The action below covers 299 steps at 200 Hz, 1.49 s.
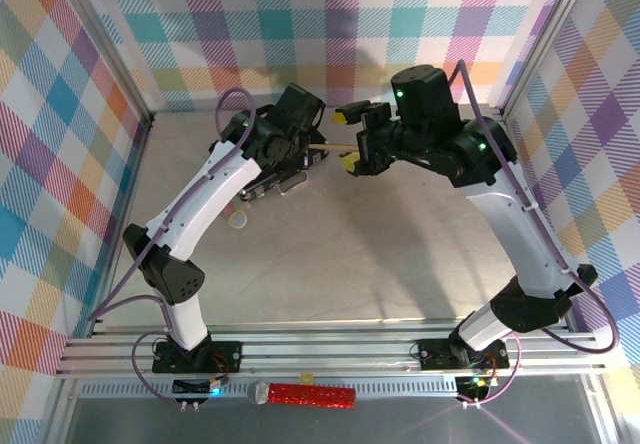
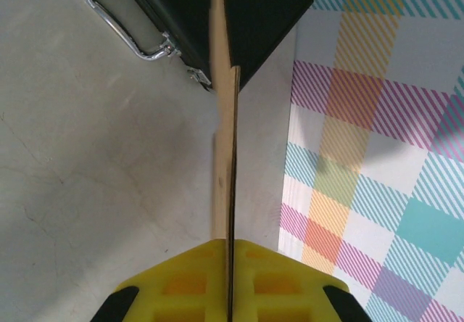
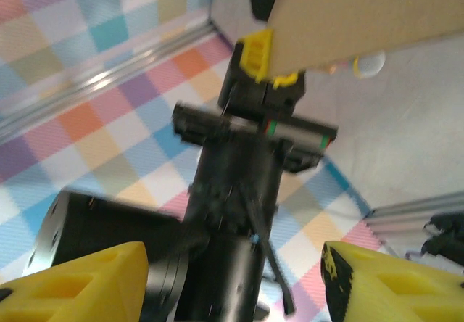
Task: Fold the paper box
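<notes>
Yellow left fingers sit right up against the left wrist lens, clenched on the paper box. It's a flat brown cardboard sheet seen dead edge-on, so it looks like a thin strip running away from the grip. Just past its far end is the black case with its shiny metal handle, lying on the counter.

That counter is plain grey and a bit scuffed. A small pale round thing lies on it near the left arm. Bright plaid walls box it in on three sides. Along the near edge is an aluminium rail with the arm bases on it, and a red glittery tube lies in front of that.

Hard to make out: from above, the left arm covers most of the case, and the sheet is just a thin tan line. The right wrist picture is blurry, and the cardboard is cut off by its top edge. I can't read any flaps or creases.

Right fingers are spread wide with nothing in them. From above, the sheet's free end reaches toward the gap between them, but I can't tell if it touches either one. The other end is pinched in the left fingers, clear of the counter.
</notes>
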Each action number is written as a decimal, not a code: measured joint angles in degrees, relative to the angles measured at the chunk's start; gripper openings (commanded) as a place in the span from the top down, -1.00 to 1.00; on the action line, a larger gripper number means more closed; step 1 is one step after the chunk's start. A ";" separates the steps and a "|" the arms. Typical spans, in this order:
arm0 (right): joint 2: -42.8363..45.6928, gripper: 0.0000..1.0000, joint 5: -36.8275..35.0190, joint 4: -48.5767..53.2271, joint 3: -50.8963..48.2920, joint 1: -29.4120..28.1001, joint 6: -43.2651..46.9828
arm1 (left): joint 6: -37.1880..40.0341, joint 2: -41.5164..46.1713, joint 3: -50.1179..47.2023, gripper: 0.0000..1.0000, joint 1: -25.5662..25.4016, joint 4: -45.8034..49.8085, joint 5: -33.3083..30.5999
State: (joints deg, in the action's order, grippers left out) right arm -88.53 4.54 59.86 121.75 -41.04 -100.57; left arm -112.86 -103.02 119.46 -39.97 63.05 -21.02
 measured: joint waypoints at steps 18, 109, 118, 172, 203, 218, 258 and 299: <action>-0.11 -0.23 -3.85 1.70 -0.57 -0.37 0.81 | 0.00 0.35 -0.31 1.00 -1.18 -0.42 -1.68; 4.63 -0.08 -15.26 1.81 -11.04 -3.98 -4.70 | 0.02 5.46 -9.35 1.00 -2.32 -6.86 -4.87; 4.94 0.04 -16.44 1.31 -11.80 -3.98 -5.14 | 0.02 5.75 -9.70 1.00 -2.34 -7.30 -5.16; 6.43 0.53 -19.56 -3.87 -17.09 -2.99 -8.02 | 0.02 6.27 -11.69 1.00 -3.04 -9.51 -5.64; 6.43 0.53 -20.22 -4.96 -17.27 -1.64 -8.09 | 0.02 7.87 -14.12 1.00 -3.67 -10.71 -5.49; 6.43 0.44 -20.13 -5.29 -17.86 -1.01 -8.13 | 0.02 8.79 -15.10 1.00 -3.78 -11.45 -5.66; 6.19 0.98 -19.71 -5.66 -18.16 -0.15 -7.85 | 0.04 10.58 -16.39 1.00 -4.00 -12.68 -6.14; 6.45 1.00 -19.26 -6.40 -19.15 0.55 -7.39 | 1.27 13.49 -21.46 -0.40 -4.07 -17.75 -6.91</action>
State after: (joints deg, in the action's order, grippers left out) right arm -82.08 -14.72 53.45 102.61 -40.49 -107.96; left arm -111.59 -89.54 98.00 -44.03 45.30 -27.92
